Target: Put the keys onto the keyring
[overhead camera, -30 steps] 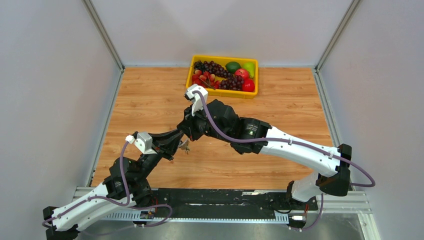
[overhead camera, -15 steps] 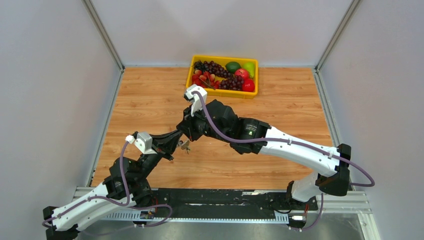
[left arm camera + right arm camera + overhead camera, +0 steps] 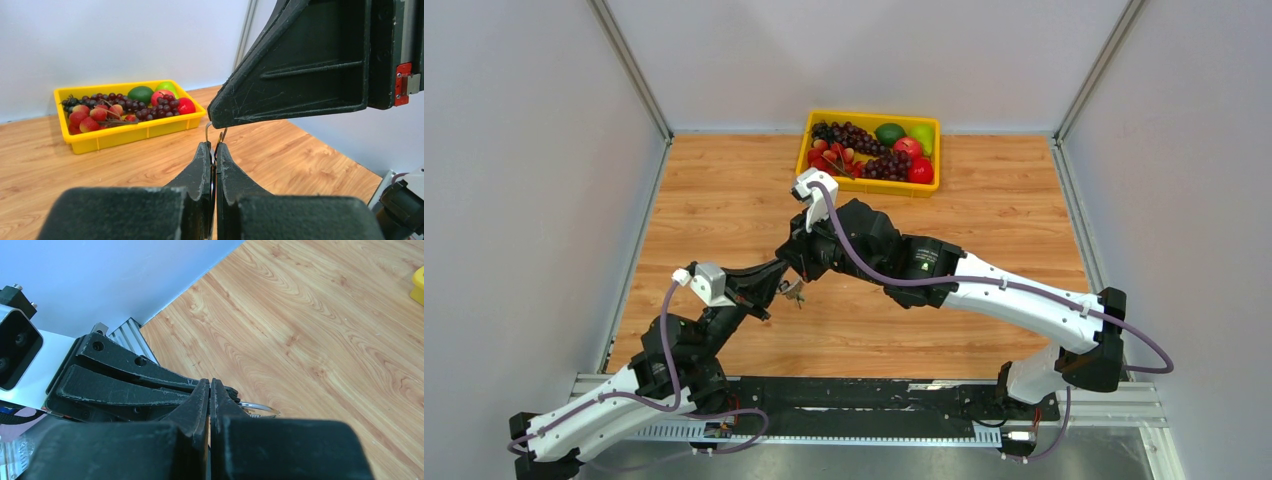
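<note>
1. Left gripper, one: jaws pressed shut, pinching the keyring, one wire loop.
2. Right gripper, one: jaws closed; any hold unreadable.
3. Keys: between both tips, above the table; count unreadable.

The right gripper is seen with its two black fingers pressed together, no gap being left between the tips. To the left of them, the left gripper's fingers are seen slanting in, their ends largely hidden behind the fingertips. Just right of the tips, part of a silver keyring is shown; what it is held by cannot be told. Beyond the fingers the wooden table is seen, with a corner of a yellow tray far to the right.
</note>
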Controlling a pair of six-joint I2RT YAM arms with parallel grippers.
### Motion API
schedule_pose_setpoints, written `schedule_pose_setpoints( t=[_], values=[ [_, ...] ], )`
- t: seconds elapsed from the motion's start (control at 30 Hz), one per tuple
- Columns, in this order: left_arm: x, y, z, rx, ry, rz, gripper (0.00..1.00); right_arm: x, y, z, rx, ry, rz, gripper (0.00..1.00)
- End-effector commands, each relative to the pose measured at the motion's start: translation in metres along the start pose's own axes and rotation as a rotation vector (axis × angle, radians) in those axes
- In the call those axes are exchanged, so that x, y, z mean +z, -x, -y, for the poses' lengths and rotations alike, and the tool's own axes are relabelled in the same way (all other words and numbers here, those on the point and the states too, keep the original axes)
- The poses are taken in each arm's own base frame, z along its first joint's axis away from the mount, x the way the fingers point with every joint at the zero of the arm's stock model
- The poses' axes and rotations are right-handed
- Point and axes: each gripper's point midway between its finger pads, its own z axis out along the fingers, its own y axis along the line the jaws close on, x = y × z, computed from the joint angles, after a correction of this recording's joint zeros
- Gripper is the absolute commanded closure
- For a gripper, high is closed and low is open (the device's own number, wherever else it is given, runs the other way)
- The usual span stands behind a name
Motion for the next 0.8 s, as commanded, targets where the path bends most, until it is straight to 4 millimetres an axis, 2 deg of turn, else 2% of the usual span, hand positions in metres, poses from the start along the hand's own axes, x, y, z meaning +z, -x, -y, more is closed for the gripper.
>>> schedule_pose_setpoints(
  t=[0.0,0.1,0.13,0.17,0.23,0.33,0.53,0.77],
  values=[
    [0.002,0.046,0.003,-0.062,0.004,0.112,0.99,-0.011,0.016,-0.008,0.007,0.03,0.055,1.0],
    [0.003,0.047,0.002,-0.062,0.011,0.11,1.0,-0.016,0.017,-0.007,0.009,0.025,0.064,1.0],
    [0.003,0.046,0.001,-0.061,0.016,0.108,1.0,-0.019,0.019,-0.005,0.011,0.018,0.071,0.97],
    [0.003,0.046,0.0,-0.06,0.019,0.107,1.0,-0.021,0.02,-0.004,0.012,0.014,0.077,0.91],
    [0.002,0.046,-0.002,-0.059,0.031,0.105,1.0,-0.027,0.024,0.001,0.014,-0.01,0.096,0.72],
    [0.001,0.043,-0.009,-0.058,0.068,0.095,1.0,-0.037,0.027,0.011,0.011,-0.05,0.12,0.6],
    [0.0,0.033,-0.026,-0.04,0.163,0.064,1.0,-0.051,0.015,0.036,-0.005,-0.131,0.119,0.54],
    [-0.004,0.024,-0.043,-0.027,0.262,0.037,1.0,-0.056,-0.019,0.077,-0.019,-0.265,0.028,0.51]
  ],
)
